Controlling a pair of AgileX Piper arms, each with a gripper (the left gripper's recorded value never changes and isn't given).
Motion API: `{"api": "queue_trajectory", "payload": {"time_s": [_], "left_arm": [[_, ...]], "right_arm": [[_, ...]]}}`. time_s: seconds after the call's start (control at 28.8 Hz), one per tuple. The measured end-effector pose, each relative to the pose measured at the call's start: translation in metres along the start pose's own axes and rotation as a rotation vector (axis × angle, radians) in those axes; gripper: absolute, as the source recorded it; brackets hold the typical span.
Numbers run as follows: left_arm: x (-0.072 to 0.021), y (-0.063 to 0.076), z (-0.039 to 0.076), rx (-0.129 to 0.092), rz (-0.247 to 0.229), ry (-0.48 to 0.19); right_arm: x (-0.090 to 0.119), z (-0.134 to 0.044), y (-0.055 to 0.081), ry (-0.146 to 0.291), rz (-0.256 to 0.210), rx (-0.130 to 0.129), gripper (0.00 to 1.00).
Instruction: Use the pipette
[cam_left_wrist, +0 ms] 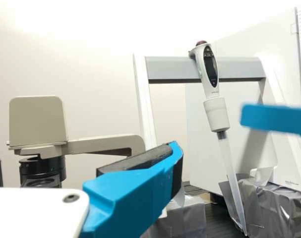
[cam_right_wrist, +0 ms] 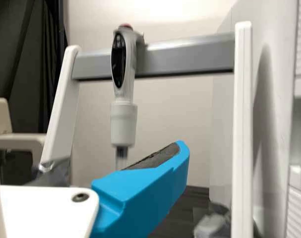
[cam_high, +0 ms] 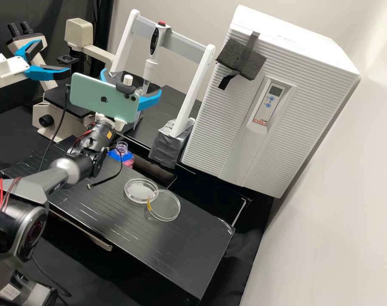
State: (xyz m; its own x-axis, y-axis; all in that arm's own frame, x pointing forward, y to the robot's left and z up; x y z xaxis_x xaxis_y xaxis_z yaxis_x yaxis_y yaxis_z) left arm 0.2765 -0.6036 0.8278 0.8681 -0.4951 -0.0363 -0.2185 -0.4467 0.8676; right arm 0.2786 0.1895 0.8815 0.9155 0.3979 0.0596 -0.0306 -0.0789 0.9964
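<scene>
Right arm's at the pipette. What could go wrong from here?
The pipette just hangs on the rack bar; the open right gripper closing off-centre could knock it loose. Its long tip might catch the taped rack foot when lifted.

Bright, even room light, seemingly from overhead, washes the pale wall (cam_high: 329, 191) and the white cabinet (cam_high: 295, 55). The black table (cam_high: 180, 246) swallows most of it and shows only thin streaks of sheen. In both wrist views the wall behind the pipette (cam_left_wrist: 210, 64) glares almost white near the top.
</scene>
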Motion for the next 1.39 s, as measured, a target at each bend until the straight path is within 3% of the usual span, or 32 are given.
{"api": "queue_trajectory", "payload": {"time_s": [0.07,0.17,0.31,0.45,0.56,0.66,0.7,1.08,1.25,1.39], "left_arm": [[0.0001,0.000,-0.001,0.001,-0.001,0.002],[0.0001,0.000,-0.003,0.004,0.000,0.011],[0.0007,-0.002,-0.006,0.005,-0.007,0.019],[0.0008,-0.003,-0.007,0.006,-0.008,0.024],[0.0009,-0.003,-0.008,0.006,-0.009,0.024],[0.0010,-0.004,-0.008,0.005,-0.011,0.026],[0.0009,-0.003,-0.009,0.005,-0.010,0.028],[0.0030,-0.008,-0.011,0.004,-0.023,0.035],[0.0063,-0.013,-0.013,0.003,-0.037,0.038],[0.0068,-0.015,-0.013,0.003,-0.048,0.041]], "right_arm": [[0.011,-0.005,0.002,-0.005,0.011,0.000,1.00],[0.027,-0.009,0.003,-0.031,0.013,-0.031,1.00],[0.049,-0.014,0.003,-0.066,0.009,-0.051,1.00],[0.066,-0.016,0.002,-0.090,0.012,-0.054,1.00],[0.078,-0.015,0.003,-0.109,0.010,-0.086,1.00],[0.087,-0.015,0.002,-0.119,0.011,-0.098,1.00],[0.090,-0.015,0.001,-0.120,0.006,-0.104,0.00],[0.109,-0.015,-0.002,-0.141,-0.022,-0.140,0.00],[0.112,-0.018,0.000,-0.133,-0.015,-0.144,0.00],[0.113,-0.016,-0.001,-0.144,-0.018,-0.131,0.00]]}}
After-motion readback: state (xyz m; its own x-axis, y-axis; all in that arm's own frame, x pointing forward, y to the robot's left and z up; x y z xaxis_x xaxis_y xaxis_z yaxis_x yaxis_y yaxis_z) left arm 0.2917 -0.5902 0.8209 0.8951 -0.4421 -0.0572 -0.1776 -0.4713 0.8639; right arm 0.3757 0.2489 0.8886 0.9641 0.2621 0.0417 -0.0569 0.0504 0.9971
